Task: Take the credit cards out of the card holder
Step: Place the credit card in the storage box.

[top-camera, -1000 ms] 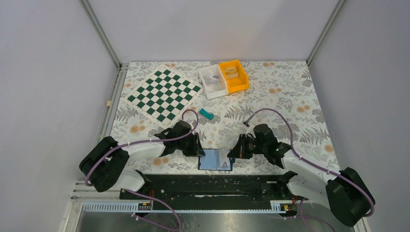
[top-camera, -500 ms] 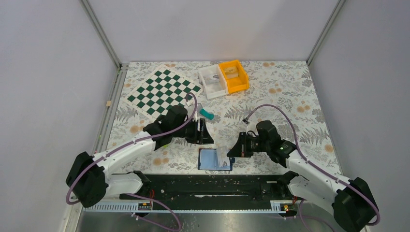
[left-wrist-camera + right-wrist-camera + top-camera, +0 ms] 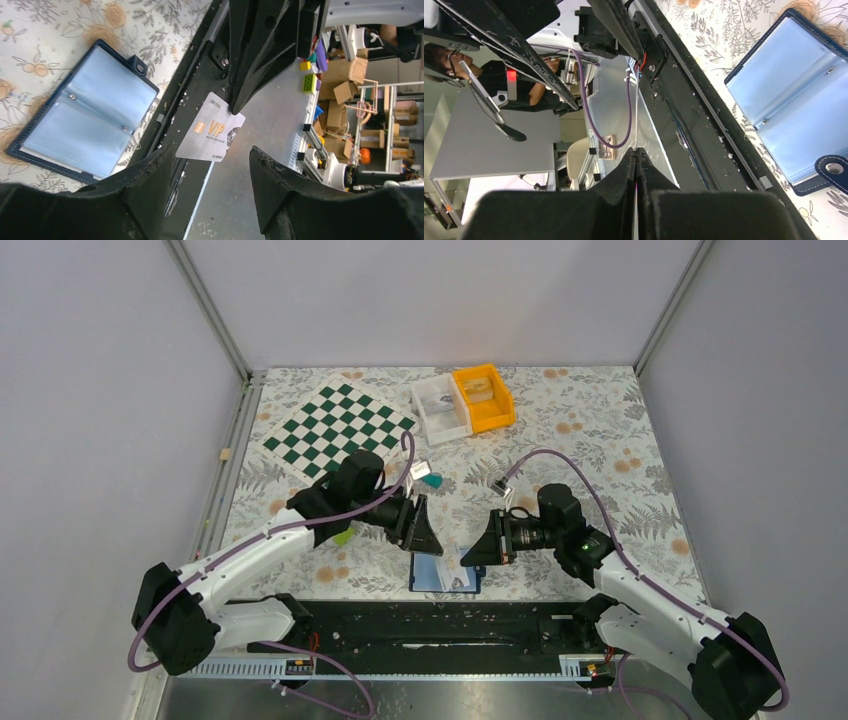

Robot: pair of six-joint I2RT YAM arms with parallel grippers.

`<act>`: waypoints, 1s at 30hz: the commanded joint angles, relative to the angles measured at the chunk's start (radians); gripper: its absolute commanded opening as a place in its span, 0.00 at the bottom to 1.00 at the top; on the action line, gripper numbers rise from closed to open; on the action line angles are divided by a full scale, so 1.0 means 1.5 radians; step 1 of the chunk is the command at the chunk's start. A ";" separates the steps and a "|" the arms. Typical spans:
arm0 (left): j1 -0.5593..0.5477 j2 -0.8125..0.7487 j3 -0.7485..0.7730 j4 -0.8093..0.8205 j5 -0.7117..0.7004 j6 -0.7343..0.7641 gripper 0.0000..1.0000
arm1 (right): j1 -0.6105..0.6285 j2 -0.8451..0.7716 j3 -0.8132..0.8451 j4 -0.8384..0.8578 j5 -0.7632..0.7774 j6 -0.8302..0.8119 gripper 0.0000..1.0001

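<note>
At the far left of the floral table (image 3: 600,440) lies a green-and-white chessboard (image 3: 338,430), and a small green block (image 3: 345,535) shows beside the left arm. The left claw (image 3: 210,152) hangs above the table with its fingers (image 3: 145,200) spread apart and holding nothing. It points toward the near edge of the table, to the right. Just beyond this claw sits a teal block (image 3: 428,478). The card holder (image 3: 445,573) lies flat and opened out at the near edge of the table, against the black base rail, between the two claws and below them. Its pale blue inner panels face up and its snap tab (image 3: 137,65) sticks out from one side. A silvery credit card (image 3: 210,134) printed with VIP is lifted clear of the holder, pinched at one corner by the right claw (image 3: 636,152), whose fingers are pressed together on it. In the right wrist view the card shows only edge-on as a thin line. At the far edge, a white bin (image 3: 440,408) and an orange bin (image 3: 483,395) stand side by side, touching.
</note>
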 commanded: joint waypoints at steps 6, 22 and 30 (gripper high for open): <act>0.003 0.031 0.012 0.022 0.095 0.019 0.56 | -0.002 0.011 -0.009 0.072 -0.075 0.026 0.00; 0.002 0.078 0.024 0.043 0.145 0.018 0.49 | -0.002 0.027 -0.015 0.086 -0.095 0.028 0.00; 0.003 0.091 -0.009 0.154 0.190 -0.053 0.36 | -0.002 0.033 -0.026 0.112 -0.104 0.040 0.00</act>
